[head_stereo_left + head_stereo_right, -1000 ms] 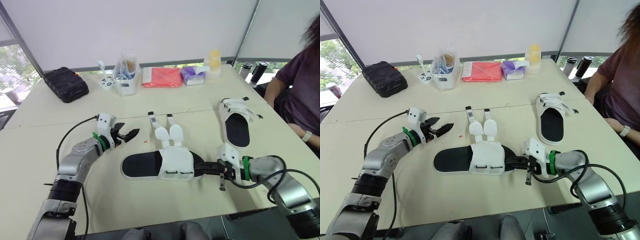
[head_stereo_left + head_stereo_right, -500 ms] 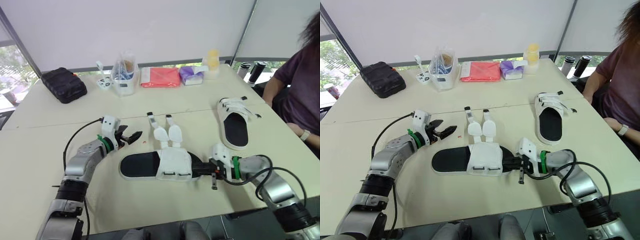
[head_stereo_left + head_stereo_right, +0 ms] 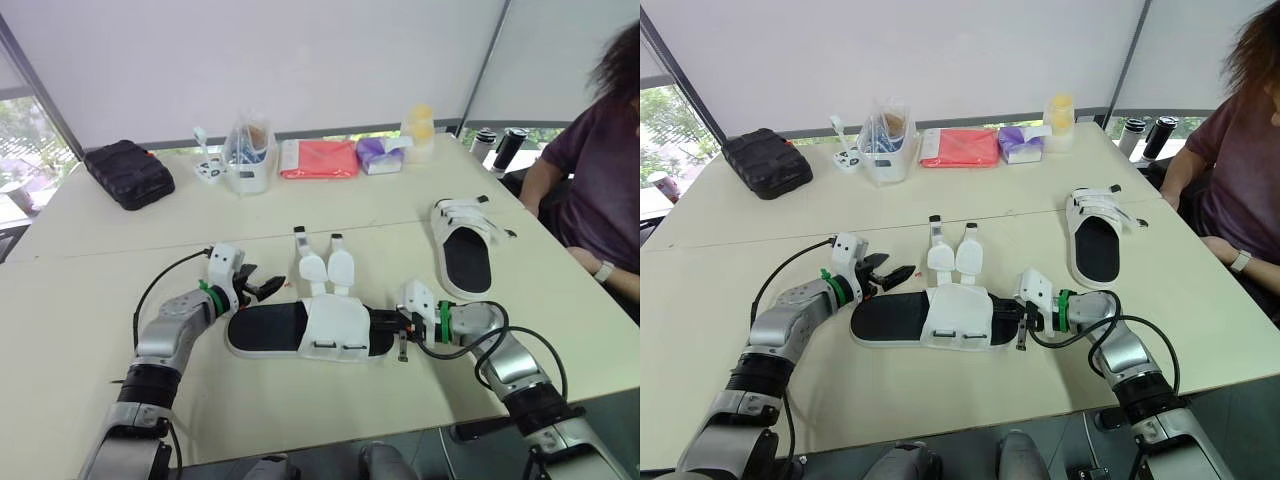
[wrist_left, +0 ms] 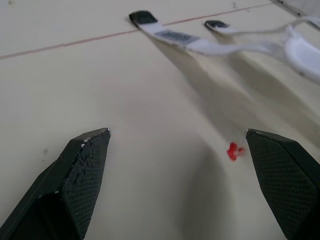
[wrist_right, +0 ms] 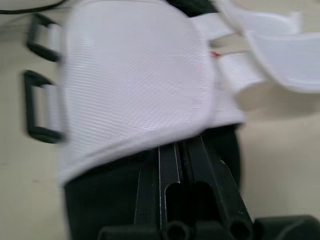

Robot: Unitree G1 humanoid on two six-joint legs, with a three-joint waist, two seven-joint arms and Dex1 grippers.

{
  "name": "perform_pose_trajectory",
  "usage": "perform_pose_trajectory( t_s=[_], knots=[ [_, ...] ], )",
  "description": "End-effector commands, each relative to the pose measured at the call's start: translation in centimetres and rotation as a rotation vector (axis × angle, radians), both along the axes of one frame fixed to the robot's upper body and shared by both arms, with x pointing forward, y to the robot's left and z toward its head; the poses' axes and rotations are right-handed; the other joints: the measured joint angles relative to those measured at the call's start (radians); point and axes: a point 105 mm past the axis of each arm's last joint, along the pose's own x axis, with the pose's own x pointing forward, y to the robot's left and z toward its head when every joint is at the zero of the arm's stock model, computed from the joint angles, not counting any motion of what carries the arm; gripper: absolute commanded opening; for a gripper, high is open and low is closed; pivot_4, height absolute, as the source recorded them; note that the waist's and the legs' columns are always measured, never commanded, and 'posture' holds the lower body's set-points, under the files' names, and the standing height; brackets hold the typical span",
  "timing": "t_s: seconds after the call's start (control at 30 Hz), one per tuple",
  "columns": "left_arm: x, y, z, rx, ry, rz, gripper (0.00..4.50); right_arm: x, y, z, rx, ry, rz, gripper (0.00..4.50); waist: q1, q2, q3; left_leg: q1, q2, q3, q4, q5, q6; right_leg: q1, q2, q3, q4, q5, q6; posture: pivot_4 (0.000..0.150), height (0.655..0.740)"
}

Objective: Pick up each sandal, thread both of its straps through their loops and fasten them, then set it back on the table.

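Right gripper (image 5: 179, 146), fingers pressed together, rests on the black sole of the sandal (image 3: 335, 325); left gripper (image 4: 176, 133) gapes wide above the worktop (image 4: 100, 75), the grey label (image 4: 173, 36) on a strap (image 4: 225, 46) ahead unreadable.

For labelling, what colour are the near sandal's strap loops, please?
Black loops, clearest in right wrist view.

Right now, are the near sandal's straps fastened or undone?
Undone. Both straps stick out above the table, away from the sandal, and nothing is threaded through its two black loops.
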Motion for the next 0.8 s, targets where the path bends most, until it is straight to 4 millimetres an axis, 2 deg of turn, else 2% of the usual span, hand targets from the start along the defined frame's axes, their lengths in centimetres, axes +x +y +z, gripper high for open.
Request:
perform_pose_trajectory(
  t_s=[0.03, 0.27, 0.33, 0.6, 0.7, 0.8],
  knots=[
    [-0.4, 0.1, 0.3, 0.017, -0.022, -0.006, 4.5, 0.4, -0.9, 0.8, 0.05, 0.024, -0.06, 0.06, 0.001, 0.0, 0.0, 0.0, 0.0, 0.0, 0.0, 0.0, 0.0, 0.0, 0.0, 0.0, 0.0, 0.0, 0.0, 0.15, 0.74],
    [-0.8, -0.8, -0.2, 0.011, -0.009, -0.021, 4.5, -2.7, 1.3, 0.5, 0.042, 0.118, 0.075, 0.06, 0.001, 0.0, 0.0, -0.003, 0.0, -0.001, 0.0, 0.0, 0.0, -0.002, 0.0, 0.0, -0.001, 0.0, 0.0, 0.15, 0.74],
    [-0.9, -1.0, -0.2, 0.012, -0.01, -0.024, 4.5, -2.9, 1.7, 0.5, 0.041, 0.126, 0.09, 0.06, 0.001, 0.0, 0.0, -0.003, 0.0, -0.001, 0.0, 0.0, 0.0, -0.002, 0.0, 0.0, -0.001, 0.0, 0.0, 0.15, 0.74],
    [-0.9, -1.5, -0.5, 0.011, -0.007, -0.026, 4.5, 0.1, 2.7, -0.2, 0.054, 0.107, 0.028, 0.06, -0.003, 0.0, -0.001, -0.002, 0.0, -0.001, 0.0, 0.0, 0.001, -0.002, 0.0, 0.0, -0.001, 0.0, 0.0, 0.15, 0.74],
    [-0.9, -1.5, -0.5, 0.008, -0.006, -0.024, 4.5, 0.2, 2.6, -0.6, 0.064, 0.129, 0.023, 0.06, -0.003, 0.0, -0.001, 0.0, 0.0, -0.001, 0.0, 0.0, 0.001, 0.0, 0.0, 0.0, -0.001, 0.0, 0.0, 0.15, 0.74],
    [-0.2, -1.3, 0.2, -0.086, 0.018, 0.019, 4.5, -0.1, 2.5, -1.3, 0.045, 0.134, 0.036, 0.06, -0.002, 0.0, -0.003, 0.001, 0.0, -0.001, 0.0, 0.0, 0.001, 0.001, 0.0, 0.0, -0.001, 0.0, 0.0, 0.15, 0.74]
  ],
)
